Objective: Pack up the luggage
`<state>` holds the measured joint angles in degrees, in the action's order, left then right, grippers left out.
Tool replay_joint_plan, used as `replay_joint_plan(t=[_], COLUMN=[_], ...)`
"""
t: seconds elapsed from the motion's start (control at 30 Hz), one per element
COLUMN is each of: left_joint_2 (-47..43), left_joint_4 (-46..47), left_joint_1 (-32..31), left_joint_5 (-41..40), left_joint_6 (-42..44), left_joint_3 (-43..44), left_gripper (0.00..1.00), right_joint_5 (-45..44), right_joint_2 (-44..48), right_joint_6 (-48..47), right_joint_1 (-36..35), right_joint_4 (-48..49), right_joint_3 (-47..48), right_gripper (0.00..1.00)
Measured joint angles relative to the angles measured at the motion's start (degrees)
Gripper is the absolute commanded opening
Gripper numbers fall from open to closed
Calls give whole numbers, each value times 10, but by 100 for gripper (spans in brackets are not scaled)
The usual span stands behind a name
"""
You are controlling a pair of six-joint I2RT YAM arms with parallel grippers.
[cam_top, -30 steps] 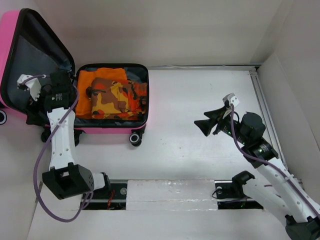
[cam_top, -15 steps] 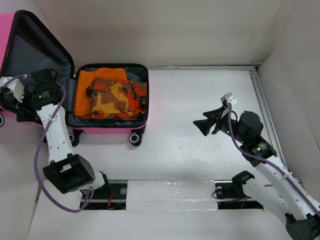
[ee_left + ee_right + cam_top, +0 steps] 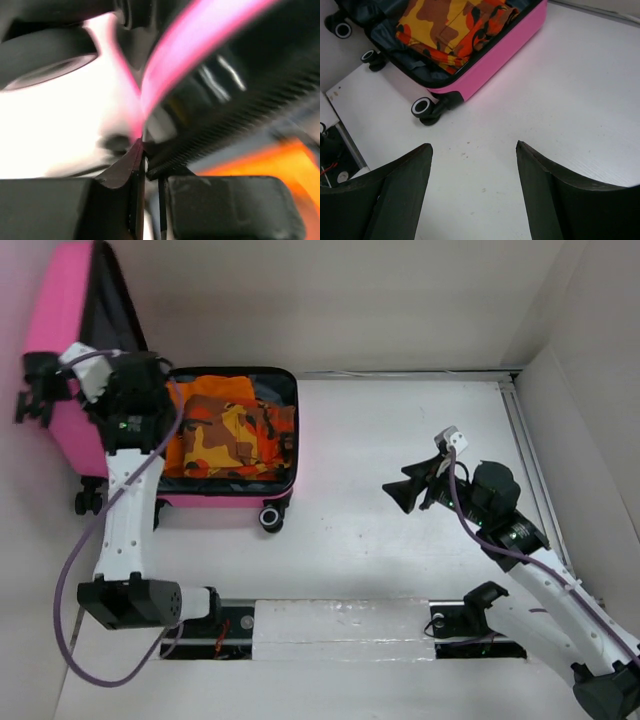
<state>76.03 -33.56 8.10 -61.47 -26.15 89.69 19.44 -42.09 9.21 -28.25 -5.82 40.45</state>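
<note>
The hot-pink luggage (image 3: 225, 496) lies open at the table's back left, its base holding an orange garment (image 3: 205, 390) and an orange-brown camouflage garment (image 3: 235, 435). Its lid (image 3: 75, 310) stands nearly upright, dark lining facing the base. My left gripper (image 3: 32, 393) is shut on the lid's free edge. In the left wrist view the pink rim (image 3: 200, 35) and black zipper teeth (image 3: 225, 125) run down into the closed gripper (image 3: 145, 150). My right gripper (image 3: 405, 490) hangs open over bare table, to the right of the luggage (image 3: 495, 55), nothing in the gripper (image 3: 474, 145).
White walls close in the table at the back and right, with a metal rail (image 3: 522, 440) along the right side. A white strip (image 3: 340, 625) runs between the arm bases at the front. The luggage's black wheels (image 3: 270, 518) stick out toward me.
The left gripper closed on the lid's edge and swung the lid up from leaning back open to nearly upright. The right arm hardly moved.
</note>
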Motion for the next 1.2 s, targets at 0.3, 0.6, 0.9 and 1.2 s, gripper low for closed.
replay_joint_plan(t=[0.3, 0.6, 0.9, 1.2], left_joint_2=[-207, -225, -214, 48], left_joint_4=[88, 174, 256, 268], left_joint_1=[-264, -271, -273, -35], left_joint_5=[214, 748, 701, 534], left_joint_6=[162, 188, 134, -4], left_joint_3=[-158, -186, -183, 7], left_gripper=[39, 77, 84, 42], right_joint_5=[-11, -50, -108, -156], right_joint_2=[-4, -53, -90, -176], right_joint_6=[0, 0, 3, 47], right_joint_1=[-7, -27, -41, -92], right_joint_4=[1, 2, 4, 49], right_joint_3=[0, 3, 14, 52], right_gripper=[74, 74, 29, 0])
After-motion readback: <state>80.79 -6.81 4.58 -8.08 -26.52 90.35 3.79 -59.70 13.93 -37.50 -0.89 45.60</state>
